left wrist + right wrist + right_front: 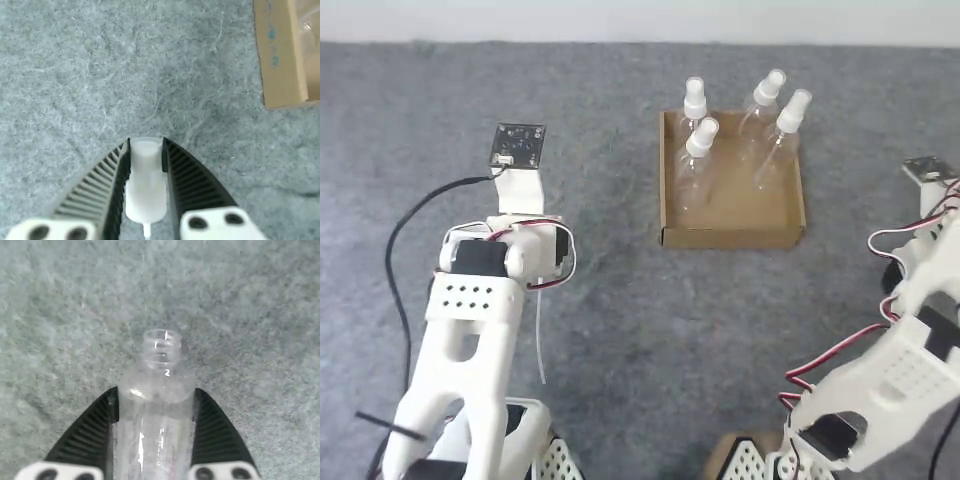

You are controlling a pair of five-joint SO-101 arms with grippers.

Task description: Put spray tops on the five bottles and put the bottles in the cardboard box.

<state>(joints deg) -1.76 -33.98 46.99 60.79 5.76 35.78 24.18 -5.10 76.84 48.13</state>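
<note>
The left gripper (pixel 146 146) is closed snugly around a white spray top (pixel 145 185), its two ribbed black jaws pressing the top from either side. The top's flat end points away from the wrist, out over the grey, felt-like surface (pixel 100 65). From the high view, the left arm (pixel 470 330) stands at the near left of the surface. A thin white dip tube (pixel 539 340) runs back beside the arm toward its base.

The right gripper (pixel 155 397) has hold of a clear bottle (pixel 161 360) - jaws shut on its shoulders, with the body running back between them toward the wrist. The bottle's threaded neck is open and pointing out over the grey surface. The right arm (pixel 910 360) is at the near right edge in the high view, well apart from the left arm.

Between the two arms and farther back lies the cardboard box (pixel 732 238), a shallow open tray. One corner of it shows in the left wrist view, off to the side of the held top. Inside it are four bottles (pixel 700 150), each already wearing a white spray top. Two are on the left side and two on the right, and all four have their tops toward the far wall - some poking past the rim.
</note>
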